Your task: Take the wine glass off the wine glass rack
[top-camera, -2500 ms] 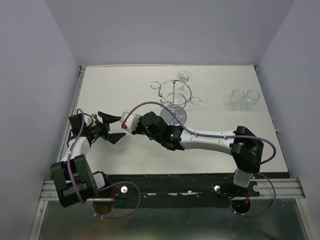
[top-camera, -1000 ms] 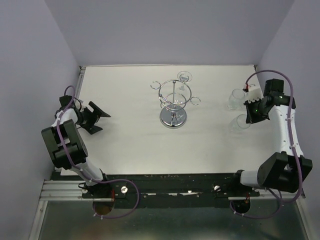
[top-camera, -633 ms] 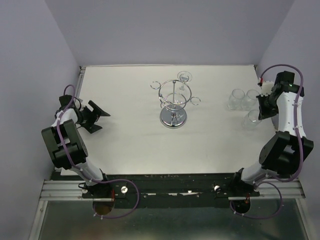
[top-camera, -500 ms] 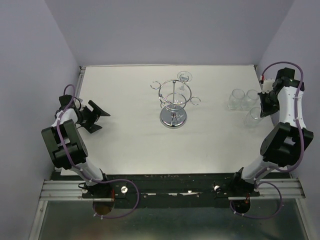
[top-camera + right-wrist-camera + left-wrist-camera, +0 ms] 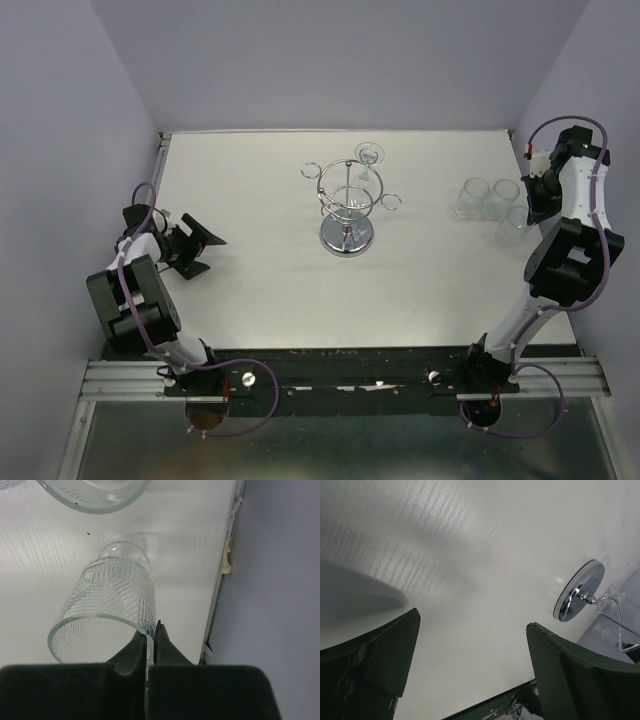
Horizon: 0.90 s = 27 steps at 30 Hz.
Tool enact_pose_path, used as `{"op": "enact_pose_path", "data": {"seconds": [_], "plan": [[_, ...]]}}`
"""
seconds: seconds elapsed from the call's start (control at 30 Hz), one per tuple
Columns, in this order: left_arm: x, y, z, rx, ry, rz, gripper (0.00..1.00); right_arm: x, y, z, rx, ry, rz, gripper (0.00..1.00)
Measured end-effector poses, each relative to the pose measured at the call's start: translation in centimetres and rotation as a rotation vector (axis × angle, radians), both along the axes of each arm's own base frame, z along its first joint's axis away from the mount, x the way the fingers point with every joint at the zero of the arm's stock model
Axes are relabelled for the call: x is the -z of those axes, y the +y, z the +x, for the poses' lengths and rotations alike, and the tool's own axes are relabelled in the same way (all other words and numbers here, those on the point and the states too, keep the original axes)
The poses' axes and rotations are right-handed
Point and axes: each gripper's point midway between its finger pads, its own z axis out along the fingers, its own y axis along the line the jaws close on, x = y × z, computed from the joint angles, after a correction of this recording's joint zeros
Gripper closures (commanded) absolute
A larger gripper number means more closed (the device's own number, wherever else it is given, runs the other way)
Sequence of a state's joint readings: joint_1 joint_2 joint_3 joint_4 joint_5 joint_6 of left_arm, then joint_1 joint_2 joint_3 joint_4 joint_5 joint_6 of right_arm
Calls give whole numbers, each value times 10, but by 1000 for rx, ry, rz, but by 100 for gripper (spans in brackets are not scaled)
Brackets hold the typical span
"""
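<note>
The chrome wine glass rack [image 5: 346, 205] stands mid-table on its round base [image 5: 346, 236]; its base also shows in the left wrist view [image 5: 578, 590]. One clear glass [image 5: 369, 155] hangs on its far side. My right gripper [image 5: 532, 205] is at the table's far right edge. In the right wrist view it [image 5: 151, 640] is shut on the rim of a clear, herringbone-cut wine glass [image 5: 110, 610]. That glass [image 5: 518, 222] is beside two like glasses. I cannot tell whether it touches the table. My left gripper [image 5: 200, 250] is open and empty at the left, with its fingers [image 5: 375, 665] wide apart.
Two clear glasses [image 5: 485, 197] stand side by side at the right; their rims show at the top of the right wrist view [image 5: 95, 492]. The table's right edge and side wall [image 5: 225, 565] are just beside the held glass.
My right arm has swung from near the rack to the far right edge with the glass, bringing it next to the two standing glasses. My left arm has pulled back left.
</note>
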<state>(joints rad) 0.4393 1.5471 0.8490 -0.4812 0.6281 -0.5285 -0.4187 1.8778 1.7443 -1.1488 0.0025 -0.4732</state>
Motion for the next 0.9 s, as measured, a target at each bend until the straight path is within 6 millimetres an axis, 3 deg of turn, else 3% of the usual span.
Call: {"op": "enact_pose_path", "data": {"seconds": [0.57,0.9], "plan": [[-8,0,0,1,-36,21,1,21,-4,26,-36,29,54,99],[-11,0,-6,0,-50,43,1,36,-3,27,-37,61,75,99]]}}
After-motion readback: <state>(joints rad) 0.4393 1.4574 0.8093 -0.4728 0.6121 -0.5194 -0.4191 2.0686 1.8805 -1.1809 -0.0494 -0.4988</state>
